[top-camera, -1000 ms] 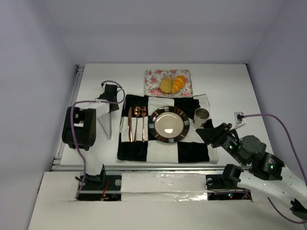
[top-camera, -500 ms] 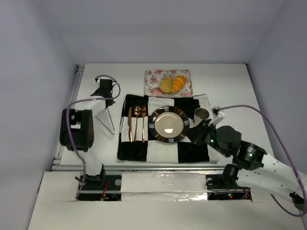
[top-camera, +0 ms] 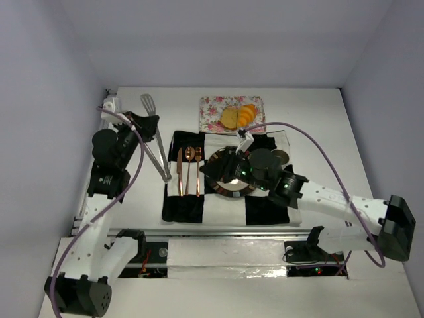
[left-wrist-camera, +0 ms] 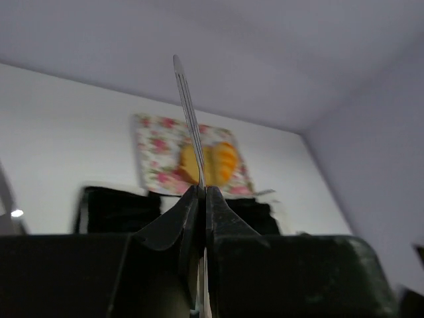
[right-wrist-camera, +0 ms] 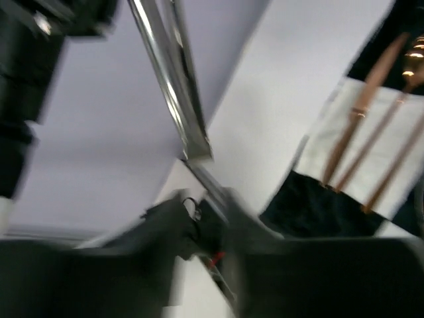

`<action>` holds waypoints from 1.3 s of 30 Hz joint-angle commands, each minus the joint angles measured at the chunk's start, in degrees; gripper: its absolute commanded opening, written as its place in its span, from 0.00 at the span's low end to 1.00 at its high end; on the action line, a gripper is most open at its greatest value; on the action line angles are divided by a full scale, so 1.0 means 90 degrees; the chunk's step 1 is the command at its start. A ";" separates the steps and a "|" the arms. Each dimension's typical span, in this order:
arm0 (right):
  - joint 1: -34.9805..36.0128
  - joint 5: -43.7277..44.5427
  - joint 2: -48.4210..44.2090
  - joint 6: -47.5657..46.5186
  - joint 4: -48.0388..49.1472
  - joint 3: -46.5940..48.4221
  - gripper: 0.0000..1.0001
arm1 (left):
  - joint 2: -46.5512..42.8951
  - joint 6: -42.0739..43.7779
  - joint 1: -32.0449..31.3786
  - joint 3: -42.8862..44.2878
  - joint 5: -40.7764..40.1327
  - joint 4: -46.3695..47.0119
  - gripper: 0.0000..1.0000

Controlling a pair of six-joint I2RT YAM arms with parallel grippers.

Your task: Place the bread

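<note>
At the table's left, left fingers pinch fully closed on silver metal tongs; right fingers' gap unreadable. Tongs may twist, fumbling the orange-golden ridged croissant.

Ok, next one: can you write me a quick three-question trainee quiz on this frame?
1. True or false: the right arm reaches over the striped-rim plate.
2. What is the left pincer shut on? A) a fork B) metal tongs C) a cup
3. Fill in: the bread lies on the ___-patterned tray.
Key: 1 true; 2 B; 3 floral.
</note>
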 commanded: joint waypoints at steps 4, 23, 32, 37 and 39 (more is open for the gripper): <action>0.0014 -0.0950 0.0933 0.0028 0.2062 0.0484 0.99 | -0.0550 -0.2263 -0.0018 -0.1311 0.2671 0.2880 0.00; 0.0014 -0.2581 0.2331 0.0905 0.3964 0.0310 1.00 | 0.0289 -0.5605 -0.0018 -0.2826 0.3455 0.9065 0.00; 0.0014 -0.2768 0.2722 0.1736 0.5431 -0.0139 0.82 | 0.0456 -0.6201 -0.0018 -0.2767 0.3533 0.9935 0.00; 0.0014 -0.2641 0.2722 0.1893 0.5685 -0.0344 0.67 | 0.0465 -0.6231 -0.0076 -0.2787 0.3591 1.0004 0.00; 0.0014 -0.2485 0.2615 0.1913 0.5676 -0.0403 0.63 | 0.0485 -0.6260 -0.0076 -0.2806 0.3631 0.9994 0.00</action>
